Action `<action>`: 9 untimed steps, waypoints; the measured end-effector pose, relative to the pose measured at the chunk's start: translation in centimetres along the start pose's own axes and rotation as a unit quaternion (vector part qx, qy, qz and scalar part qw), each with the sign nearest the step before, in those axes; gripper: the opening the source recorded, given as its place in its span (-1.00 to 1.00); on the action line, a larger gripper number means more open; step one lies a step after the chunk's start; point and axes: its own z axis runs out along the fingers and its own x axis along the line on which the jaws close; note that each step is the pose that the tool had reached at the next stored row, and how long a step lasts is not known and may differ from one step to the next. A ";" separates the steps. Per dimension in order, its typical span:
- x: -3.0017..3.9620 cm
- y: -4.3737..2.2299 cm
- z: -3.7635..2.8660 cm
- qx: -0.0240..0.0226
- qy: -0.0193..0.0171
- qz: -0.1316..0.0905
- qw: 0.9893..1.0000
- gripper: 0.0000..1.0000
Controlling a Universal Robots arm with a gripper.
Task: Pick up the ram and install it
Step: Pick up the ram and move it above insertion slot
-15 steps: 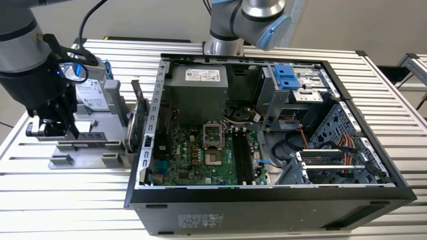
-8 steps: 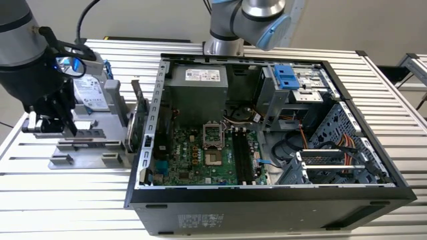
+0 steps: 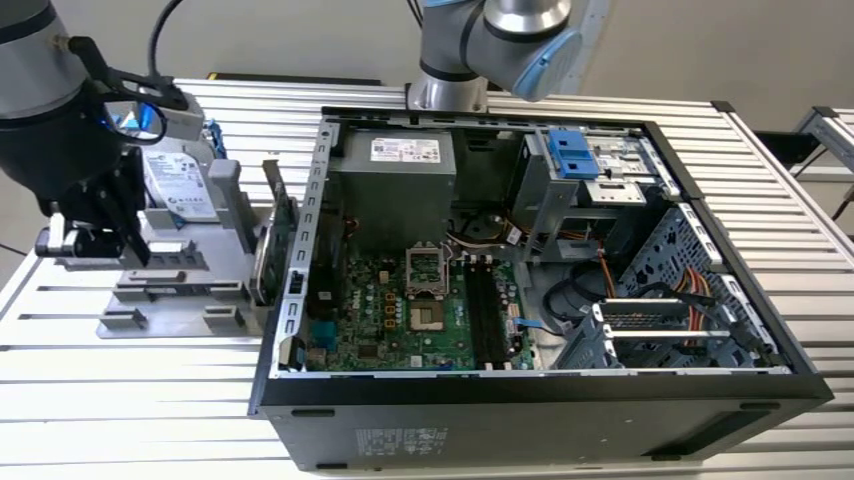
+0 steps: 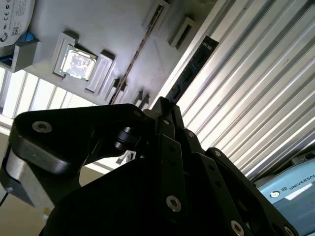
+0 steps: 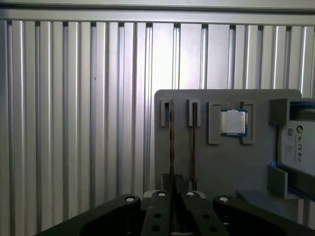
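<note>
The ram (image 5: 171,142) is a thin stick seen edge-on, held in my gripper, clear of the empty outermost slot of a grey parts fixture (image 5: 216,162). In the second wrist view the ram (image 4: 189,73) shows as a dark strip running out from the fingertips. My gripper (image 5: 174,189) holds the ram by its near end, with its jaws drawn close on either side of it. In the exterior view my gripper (image 3: 131,240) hangs low over the fixture (image 3: 174,300) at that view's left, left of the open computer case (image 3: 534,390). The long dark memory slots (image 3: 483,320) lie on the motherboard.
A second thin stick (image 5: 193,142) stands in the neighbouring slot, beside a square processor chip (image 5: 233,122). A silver hard drive (image 3: 180,185) and an upright card (image 3: 274,240) stand on the fixture between my gripper and the case. Ribbed aluminium table (image 5: 74,123) surrounds it.
</note>
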 end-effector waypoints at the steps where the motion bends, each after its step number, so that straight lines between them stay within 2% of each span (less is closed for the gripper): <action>1: 0.00 0.00 -0.13 0.000 0.000 0.000 1.000 -1.00; 9: 0.01 0.02 -1.23 0.000 0.000 0.000 1.000 -1.00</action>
